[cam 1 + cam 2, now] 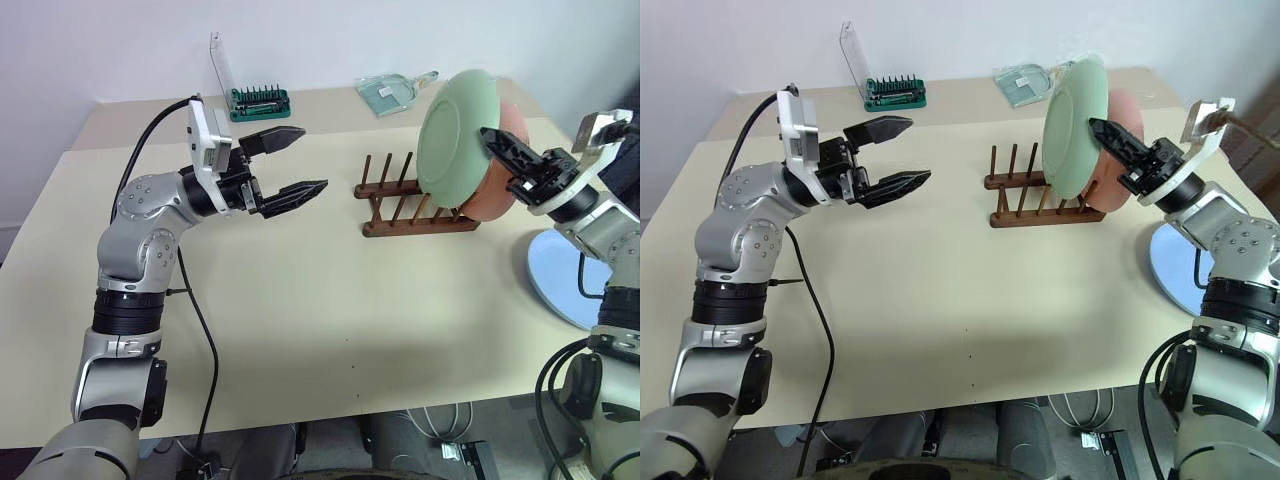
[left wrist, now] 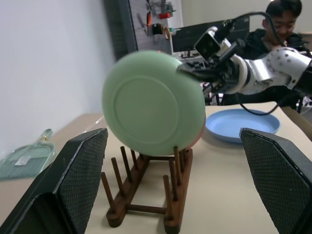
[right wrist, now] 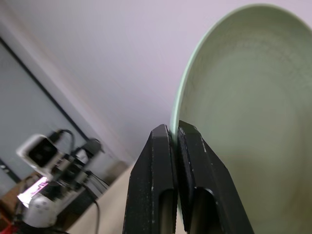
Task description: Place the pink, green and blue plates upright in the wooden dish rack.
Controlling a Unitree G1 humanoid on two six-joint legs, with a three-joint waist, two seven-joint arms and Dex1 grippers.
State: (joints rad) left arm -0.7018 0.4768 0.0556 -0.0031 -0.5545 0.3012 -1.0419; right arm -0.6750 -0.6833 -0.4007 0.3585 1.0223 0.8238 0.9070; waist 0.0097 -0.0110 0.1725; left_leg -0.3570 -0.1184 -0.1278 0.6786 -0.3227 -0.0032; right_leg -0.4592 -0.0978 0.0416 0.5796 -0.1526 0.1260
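Three plates: one green, one pink, one blue, all on or above the cream table [image 1: 300,330].
Green plate [image 1: 455,135]: held upright above the right end of the wooden dish rack [image 1: 405,210], its underside facing the left gripper; its lower edge sat low among the pegs, but whether it rested on the rails could not be told.
Right gripper [image 1: 497,140]: fingers pinched close together on the rim of the green plate at its upper right side; in the right wrist view the two black fingers [image 3: 195,180] clamped the thin edge, one on each face.
Pink plate [image 1: 495,175]: upright directly behind the green plate, toward the right arm, largely hidden by it; it stood at the right end of the rack. Contact between the two plates could not be determined.
Blue plate [image 1: 565,275]: lying flat on the table at the right edge, near the right arm, well apart from the rack.
Left gripper [image 1: 295,160]: fingers spread wide, holding nothing, hovering above the table to the left of the rack and pointing toward it; well apart from the green plate.
Rack: dark wood, two rails of upright pegs, left-hand slots unoccupied.
Other items: green bit holder [image 1: 260,100] with a clear lid at the far edge of the table; a clear dustpan-like item [image 1: 390,92] beside it.
Background: a person [image 2: 280,19] visible behind the right arm in the left wrist view.
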